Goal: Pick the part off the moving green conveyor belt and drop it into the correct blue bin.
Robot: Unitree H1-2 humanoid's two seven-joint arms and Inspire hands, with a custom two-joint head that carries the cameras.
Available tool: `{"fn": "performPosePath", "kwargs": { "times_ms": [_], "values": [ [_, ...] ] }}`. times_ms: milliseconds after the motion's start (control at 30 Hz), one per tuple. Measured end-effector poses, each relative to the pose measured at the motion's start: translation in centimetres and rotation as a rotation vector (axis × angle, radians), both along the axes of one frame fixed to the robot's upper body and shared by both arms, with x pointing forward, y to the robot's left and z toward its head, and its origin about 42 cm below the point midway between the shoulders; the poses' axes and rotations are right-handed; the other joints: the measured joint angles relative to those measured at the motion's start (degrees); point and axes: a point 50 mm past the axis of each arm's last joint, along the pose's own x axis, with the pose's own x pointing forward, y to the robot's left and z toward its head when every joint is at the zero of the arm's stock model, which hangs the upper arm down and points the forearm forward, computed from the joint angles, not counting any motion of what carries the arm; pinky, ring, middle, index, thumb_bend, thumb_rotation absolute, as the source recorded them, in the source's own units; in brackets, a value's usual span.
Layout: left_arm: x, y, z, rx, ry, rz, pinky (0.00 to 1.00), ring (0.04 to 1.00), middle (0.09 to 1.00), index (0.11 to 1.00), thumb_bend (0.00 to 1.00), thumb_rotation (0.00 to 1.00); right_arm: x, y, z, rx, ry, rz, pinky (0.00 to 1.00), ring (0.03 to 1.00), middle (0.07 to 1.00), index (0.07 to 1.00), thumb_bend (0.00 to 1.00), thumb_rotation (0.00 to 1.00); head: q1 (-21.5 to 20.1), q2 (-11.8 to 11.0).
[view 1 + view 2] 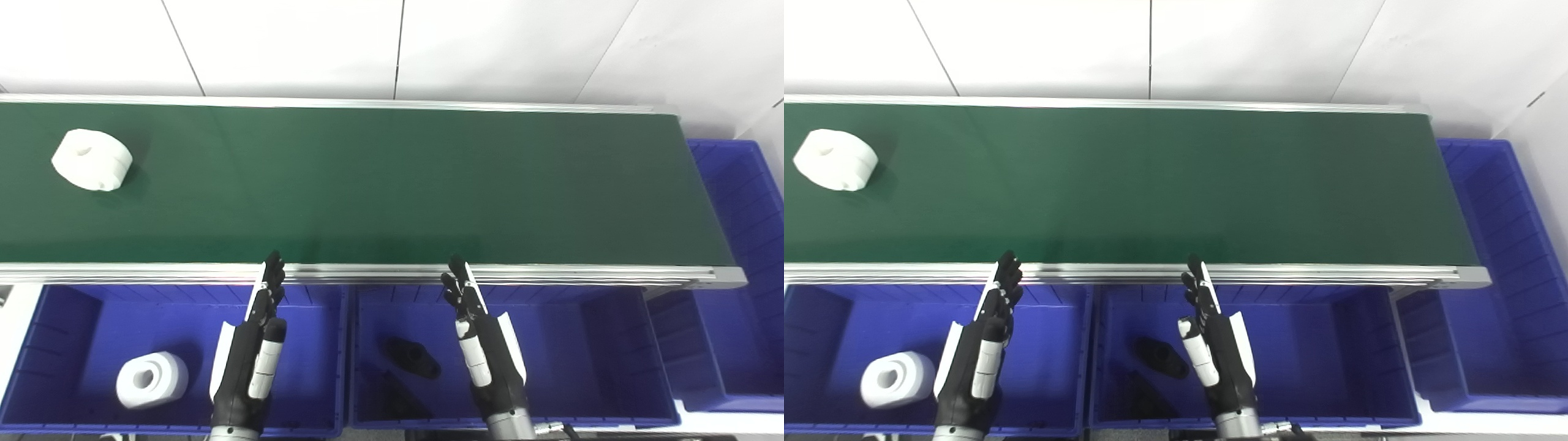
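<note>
Two empty hands, left hand and right hand fingers straight and spread over blue bins, white part at 10 o'clock on green belt

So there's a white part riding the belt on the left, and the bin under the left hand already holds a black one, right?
Not quite. The left bin holds a white part, as the left eye view shows; the black parts lie in the middle bin. A white part on the belt is indeed at left.
</note>
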Motion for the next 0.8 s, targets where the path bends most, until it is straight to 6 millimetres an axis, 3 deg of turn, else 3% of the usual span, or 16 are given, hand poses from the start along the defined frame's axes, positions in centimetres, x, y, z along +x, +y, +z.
{"fn": "performPosePath", "kwargs": {
  "times_ms": [133,267,433,567,733,800],
  "values": [
    [-0.5,-0.5,-0.9,0.037,0.01,0.002,1.0,0.996,1.0,1.0,0.63,1.0,-0.6,-0.6,-0.7,-0.006,-0.001,0.001,0.99,0.978,1.0,1.0,0.8,1.0,0.6,-1.2],
    [-0.8,-0.9,-1.4,0.067,-0.008,-0.012,1.0,1.0,1.0,1.0,0.59,1.0,-0.9,-0.9,-1.3,-0.005,-0.004,0.002,1.0,0.978,1.0,1.0,0.8,1.0,1.3,-4.7],
    [-0.9,-1.4,-2.1,0.07,-0.02,-0.026,1.0,0.986,1.0,1.0,0.56,1.0,-1.2,-1.4,-1.9,-0.002,0.001,0.005,0.99,0.976,1.0,1.0,0.81,1.0,2.2,-6.2],
    [-0.8,-1.9,-3.0,0.061,-0.02,-0.014,0.99,0.993,1.0,1.0,0.51,1.0,-1.3,-2.1,-2.9,0.0,0.017,0.002,0.99,0.977,1.0,1.0,0.77,0.98,5.9,-9.1],
    [-0.5,-2.5,-3.8,0.075,-0.023,-0.019,0.95,0.99,1.0,1.0,0.52,0.99,-1.0,-3.3,-4.2,0.011,0.008,-0.004,1.0,0.983,1.0,1.0,0.76,0.99,7.7,-11.3],
    [-0.5,-2.6,-4.1,0.074,-0.019,-0.022,0.95,0.998,1.0,1.0,0.54,0.97,-0.9,-3.6,-4.4,0.018,-0.003,-0.004,1.0,0.989,1.0,1.0,0.76,0.99,8.5,-13.4]
  ]
}}
